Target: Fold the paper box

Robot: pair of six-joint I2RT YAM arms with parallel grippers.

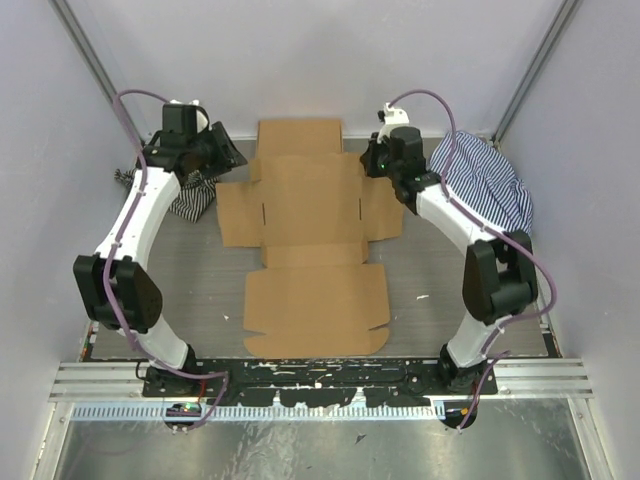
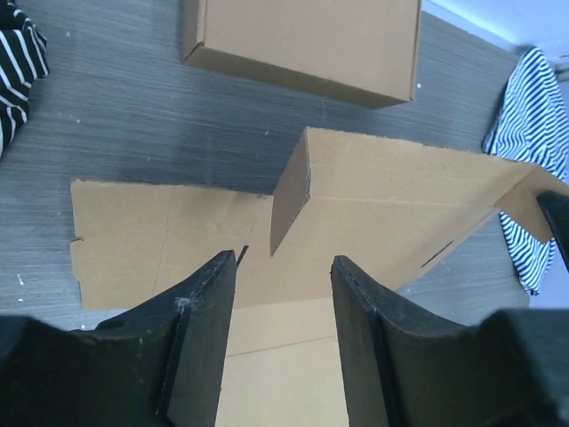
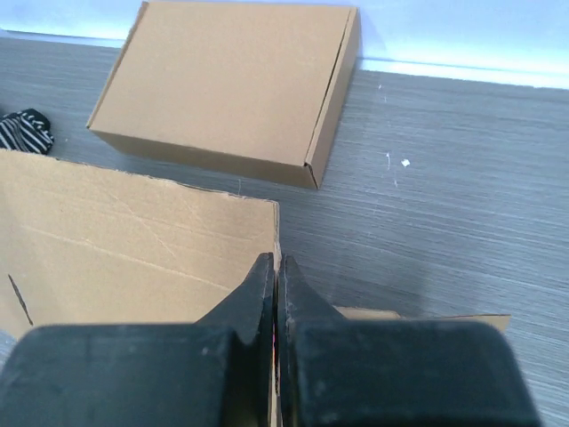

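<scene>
Right gripper [image 3: 277,265] jaws shut at raised paper box [image 1: 310,205] edge; left gripper [image 2: 284,262] jaws wide, empty. I fear slip, panel flopping flat.

I look down on a table [image 1: 205,275] with a grey surface that has a fine wood grain, and some small white specks lie on it. Three plain walls close the place: the back wall [image 1: 300,60], the left wall [image 1: 40,150] and the right wall [image 1: 600,200], all pale, almost white with a light violet tone. In each far corner a thin metal post [image 1: 90,55] goes up at a slant. At the near edge I see a silver aluminium rail [image 1: 100,380], a black plate [image 1: 320,372], a white perforated strip [image 1: 300,411] and then a dull metal sheet [image 1: 300,450]. The light is even and soft, with only faint shadows.
</scene>
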